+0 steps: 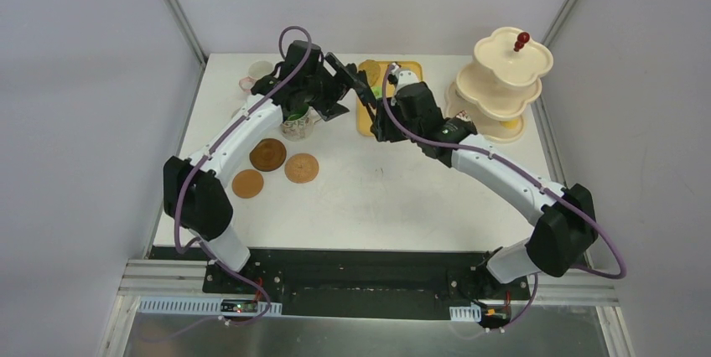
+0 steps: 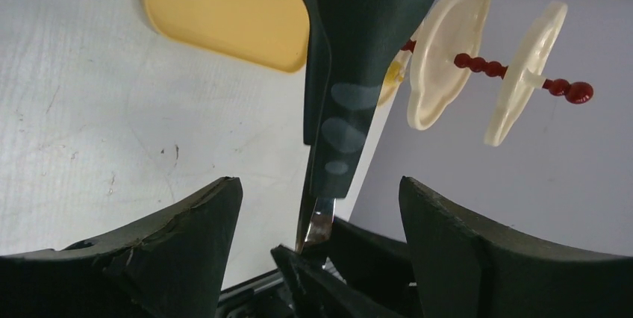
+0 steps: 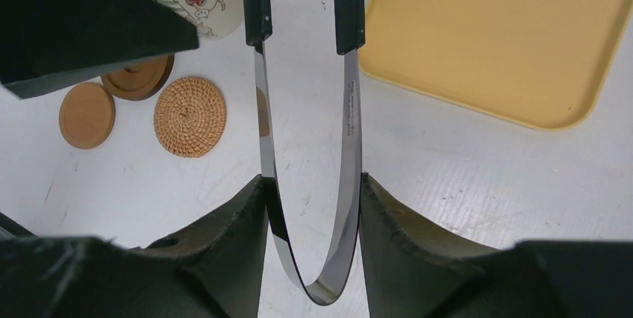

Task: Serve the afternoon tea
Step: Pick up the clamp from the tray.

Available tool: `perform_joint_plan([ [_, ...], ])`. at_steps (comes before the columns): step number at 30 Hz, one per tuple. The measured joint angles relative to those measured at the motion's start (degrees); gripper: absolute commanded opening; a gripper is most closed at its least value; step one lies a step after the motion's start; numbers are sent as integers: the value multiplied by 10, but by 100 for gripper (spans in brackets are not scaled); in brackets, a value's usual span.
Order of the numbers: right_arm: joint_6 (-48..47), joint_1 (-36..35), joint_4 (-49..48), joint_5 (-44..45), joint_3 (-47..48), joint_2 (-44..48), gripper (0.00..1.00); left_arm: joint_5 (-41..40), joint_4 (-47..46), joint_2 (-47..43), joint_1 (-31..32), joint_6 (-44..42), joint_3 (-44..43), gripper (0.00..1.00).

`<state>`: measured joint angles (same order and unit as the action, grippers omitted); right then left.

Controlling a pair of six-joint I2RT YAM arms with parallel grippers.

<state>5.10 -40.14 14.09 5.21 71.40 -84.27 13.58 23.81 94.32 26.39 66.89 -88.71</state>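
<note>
top external – patterned mug [image 1: 298, 125] is seen just beside three coasters [image 1: 268, 154]; three-tier stand [image 1: 503, 80] is set far right | left wrist – left gripper [image 2: 319, 184] is spread wide, nothing clasped; black tongs [image 2: 358, 49] are seen ahead | right wrist – right gripper [image 3: 312, 180] is closed on the tongs' steel bend.

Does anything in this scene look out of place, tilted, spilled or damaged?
Nothing is spilled or toppled. One thing looks odd: the black tongs are held up in the air, and the right gripper pinches them at their bent spring end, not farther along the arms. That seems an unusual hold.
</note>
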Motion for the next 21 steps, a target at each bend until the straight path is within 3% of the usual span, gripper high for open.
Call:
perform_joint_plan([
  [9, -2, -45, 1, 31, 0, -2, 24, -39, 5, 34, 3, 16, -5, 59],
  [17, -6, -57, 4, 44, 7, -26, 28, -51, 3, 32, 2, 26, 10, 13],
  [21, -3, -57, 8, 47, 8, -26, 37, -41, -5, 32, -3, 27, 24, 0],
])
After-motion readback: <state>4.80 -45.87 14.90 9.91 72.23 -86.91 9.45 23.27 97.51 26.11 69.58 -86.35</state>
